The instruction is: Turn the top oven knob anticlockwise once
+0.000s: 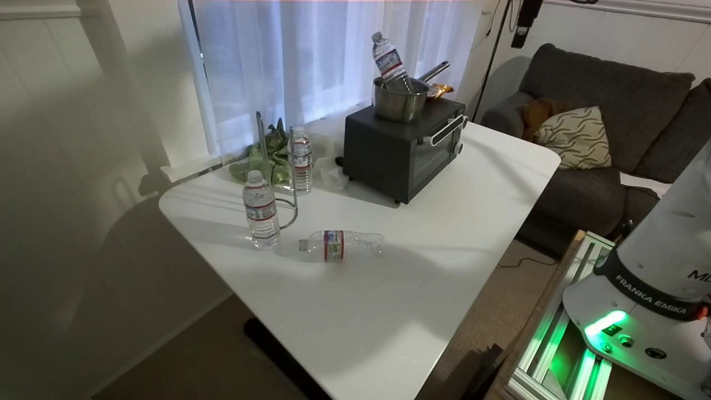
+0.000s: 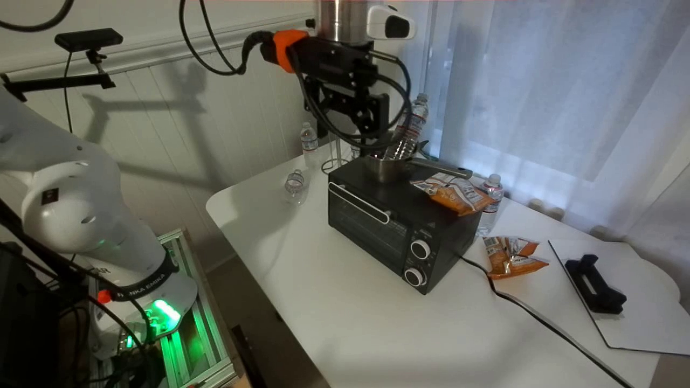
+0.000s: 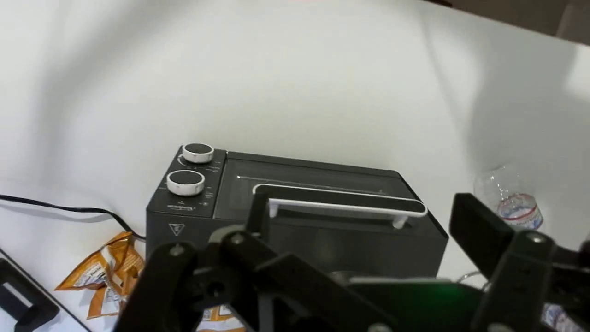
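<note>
Tool (image 3: 362, 205) hangs above the oven (image 2: 401, 229), jaws wide, nothing held. Target: top knob (image 2: 420, 249) on the oven's front, lower than the tool, off past the left jaw in wrist view. Judged: rigid, smooth, may slip; pinch opposite sides of the pale rim, square-on, twist lightly, else the oven may creep on the desk (image 2: 350, 302). Saucepan (image 1: 401, 106) on oven, below tool, holds a leaning bottle (image 1: 389, 64); bottle's contents unclear.

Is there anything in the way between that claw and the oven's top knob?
Nothing visible blocks the path: the wrist view shows the top knob uncovered. The door handle juts out beside it, though, so the open claw might need to steer clear of that.
</note>
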Robot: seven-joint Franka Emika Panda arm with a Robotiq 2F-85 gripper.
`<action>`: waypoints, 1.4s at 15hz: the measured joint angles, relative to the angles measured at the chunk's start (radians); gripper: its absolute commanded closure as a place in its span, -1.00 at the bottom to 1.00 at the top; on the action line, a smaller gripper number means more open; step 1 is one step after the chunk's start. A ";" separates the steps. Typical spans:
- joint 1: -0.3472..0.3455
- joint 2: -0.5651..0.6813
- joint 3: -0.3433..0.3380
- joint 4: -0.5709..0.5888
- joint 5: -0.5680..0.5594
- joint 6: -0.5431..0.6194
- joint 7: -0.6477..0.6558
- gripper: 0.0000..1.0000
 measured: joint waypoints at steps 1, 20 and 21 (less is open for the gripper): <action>-0.002 0.035 -0.032 0.030 -0.008 -0.009 -0.079 -1.00; -0.251 0.574 0.058 0.194 0.202 0.257 -0.323 -1.00; -0.260 0.576 0.067 0.194 0.202 0.256 -0.323 -1.00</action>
